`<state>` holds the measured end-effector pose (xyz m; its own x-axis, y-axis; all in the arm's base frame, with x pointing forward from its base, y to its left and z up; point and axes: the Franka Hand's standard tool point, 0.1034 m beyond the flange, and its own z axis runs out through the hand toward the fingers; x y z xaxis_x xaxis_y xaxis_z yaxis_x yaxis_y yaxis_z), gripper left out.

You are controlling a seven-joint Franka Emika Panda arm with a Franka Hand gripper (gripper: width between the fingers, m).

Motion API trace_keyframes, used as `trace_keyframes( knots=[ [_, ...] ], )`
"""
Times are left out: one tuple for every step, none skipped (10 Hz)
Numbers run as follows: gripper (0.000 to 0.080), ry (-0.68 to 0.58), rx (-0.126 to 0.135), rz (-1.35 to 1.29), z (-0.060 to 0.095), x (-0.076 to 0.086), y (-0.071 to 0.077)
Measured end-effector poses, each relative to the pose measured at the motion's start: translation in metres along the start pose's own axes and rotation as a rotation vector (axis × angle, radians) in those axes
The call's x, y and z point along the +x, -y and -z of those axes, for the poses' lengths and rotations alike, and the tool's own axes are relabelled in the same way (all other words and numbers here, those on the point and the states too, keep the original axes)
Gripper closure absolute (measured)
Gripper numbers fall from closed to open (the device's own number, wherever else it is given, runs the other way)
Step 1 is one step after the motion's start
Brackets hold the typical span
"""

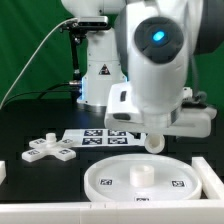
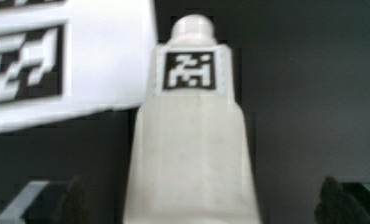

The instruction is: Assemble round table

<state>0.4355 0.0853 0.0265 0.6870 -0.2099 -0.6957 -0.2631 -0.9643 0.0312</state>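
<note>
The gripper (image 2: 185, 205) stands wide apart, holding nothing; in the wrist view its dark fingertips (image 2: 43, 200) flank the tagged white cylinder (image 2: 185, 140) without touching it. That view also shows the marker board (image 2: 49, 60) beside the cylinder. The exterior view shows what the wrist camera misses: nearest the camera, the round rimmed disc (image 1: 140, 180) with its central hub; towards the exterior view's left, the cross-shaped piece (image 1: 48, 151); the cylinder's end (image 1: 155, 143) peeks below the arm.

The black table (image 1: 30, 125) carries the round disc (image 1: 140, 180) near, cross-shaped piece (image 1: 48, 150) left, marker board (image 1: 105, 137) farther back.
</note>
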Motion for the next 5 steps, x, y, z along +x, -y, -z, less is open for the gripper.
trace_keyframes(
  knots=[
    [0.0151,0.016,0.022,-0.03,0.0,0.001,0.002],
    [0.0151,0.012,0.022,-0.024,0.0,0.002,0.002],
    [0.0151,0.013,0.021,-0.023,0.0,0.002,0.003],
    [0.0151,0.017,0.018,-0.021,-0.003,0.001,0.004],
    [0.0151,0.034,0.013,-0.024,-0.011,-0.001,0.004]
  ],
)
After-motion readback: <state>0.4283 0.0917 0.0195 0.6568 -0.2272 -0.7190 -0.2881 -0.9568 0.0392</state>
